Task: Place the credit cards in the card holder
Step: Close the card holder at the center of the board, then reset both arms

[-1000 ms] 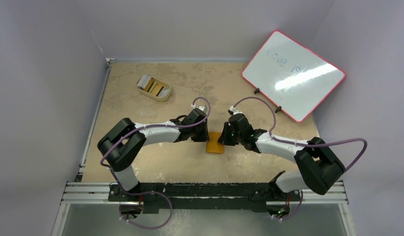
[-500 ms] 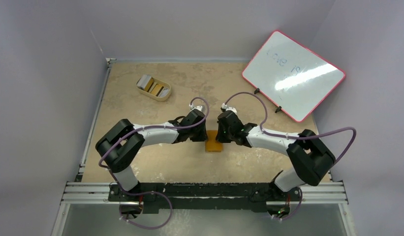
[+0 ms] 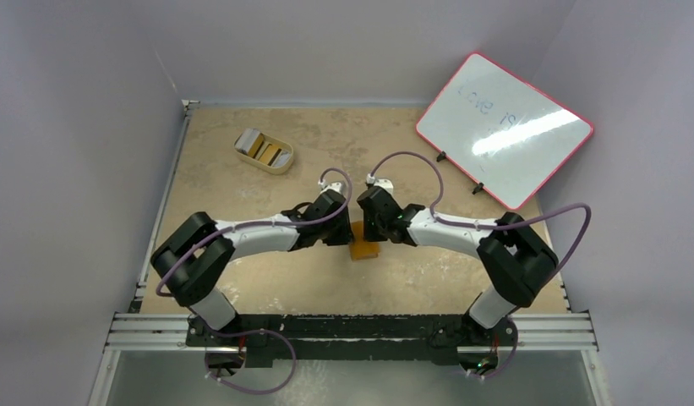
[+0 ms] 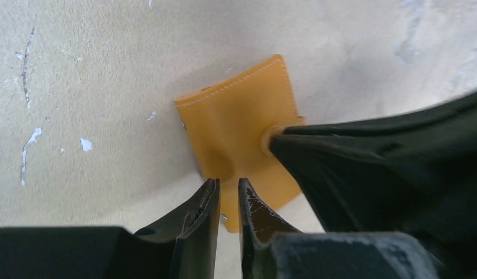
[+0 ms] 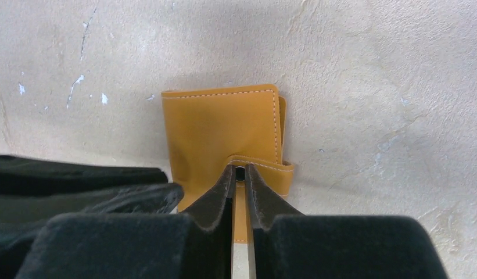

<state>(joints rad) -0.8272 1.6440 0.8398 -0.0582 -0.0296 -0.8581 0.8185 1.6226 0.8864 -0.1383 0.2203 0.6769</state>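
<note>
From above, we see both arms meeting over the card holder (image 3: 365, 250) at mid-table (image 3: 343, 135), the left gripper (image 3: 343, 233) and right gripper (image 3: 379, 229) on either side of it. The credit cards (image 3: 260, 145) sit in a cream tray (image 3: 279, 166) far to the left. In the left wrist view, our fingers (image 4: 202, 203) stand a slit apart at the holder's near edge; we cannot tell whether they pinch it. In the right wrist view, our closed jaws press down on the holder's strap (image 5: 265, 165).
</note>
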